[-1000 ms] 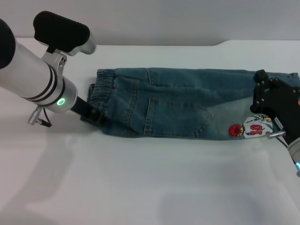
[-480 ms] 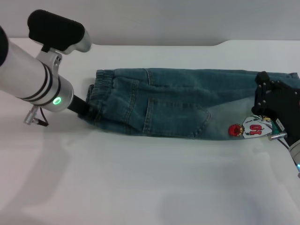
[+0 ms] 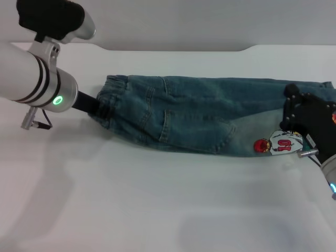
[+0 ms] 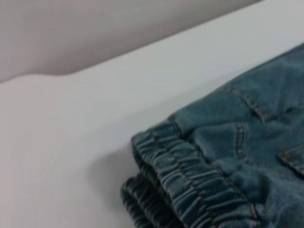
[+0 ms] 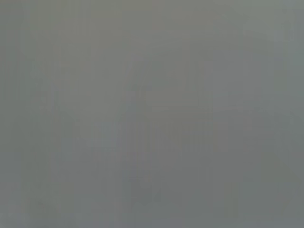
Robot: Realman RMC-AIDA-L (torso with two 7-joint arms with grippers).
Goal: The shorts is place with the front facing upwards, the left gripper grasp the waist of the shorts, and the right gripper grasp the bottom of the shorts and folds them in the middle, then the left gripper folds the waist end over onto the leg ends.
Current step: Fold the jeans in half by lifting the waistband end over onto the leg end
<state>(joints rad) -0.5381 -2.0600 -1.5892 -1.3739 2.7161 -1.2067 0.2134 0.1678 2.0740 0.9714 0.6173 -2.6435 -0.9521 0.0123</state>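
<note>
The blue denim shorts (image 3: 199, 118) lie folded lengthwise across the white table (image 3: 157, 205), back pocket up. Their gathered waist (image 3: 113, 97) is at the left. My left gripper (image 3: 100, 109), a black claw below the green ring, is shut on the waist and holds that end slightly raised. The left wrist view shows the puckered waistband (image 4: 190, 180) in two layers, with no fingers visible. At the right, my right gripper (image 3: 296, 118) sits over the bottom of the shorts, beside the cartoon patch (image 3: 281, 143). It hides most of the leg hems. The right wrist view is plain grey.
The table's far edge (image 3: 173, 50) runs behind the shorts, with a step up near the right. Bare white tabletop spreads in front of the shorts and of my left arm (image 3: 31, 79).
My left arm has moved up and to the left, drawing the waist end with it and stretching the denim. The right gripper has barely moved, and the patch has shifted slightly left.
</note>
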